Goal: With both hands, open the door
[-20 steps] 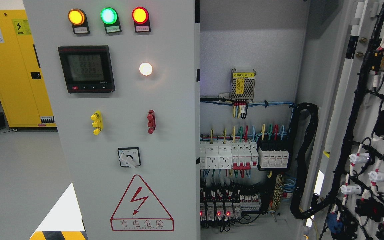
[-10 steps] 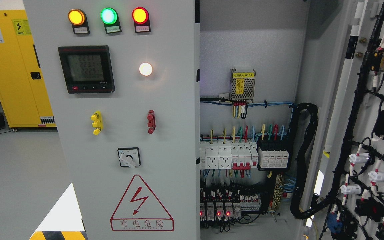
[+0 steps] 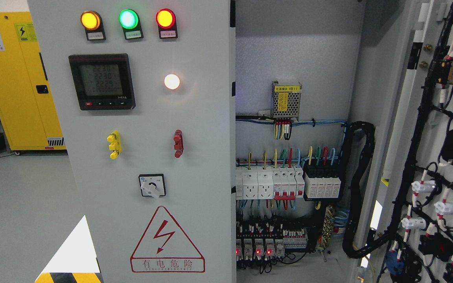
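Nothing has shifted since the earlier frame; neither robot hand shows, so their fingers cannot be judged
Right door (image 3: 427, 118) stands swung open, its inner face strung with black cable; the smooth grey left door (image 3: 195, 118) is closed, carrying round lamps (image 3: 128, 19) and a square meter (image 3: 102, 81)

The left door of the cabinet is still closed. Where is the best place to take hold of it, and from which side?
Probably its free right edge, which borders the open compartment. The left door shows no pull handle, only panel parts such as knobs and a rotary switch, so fingers could hook behind that edge from the right and pull outward. Keep clear of the breakers just inside. Neither hand is in view.
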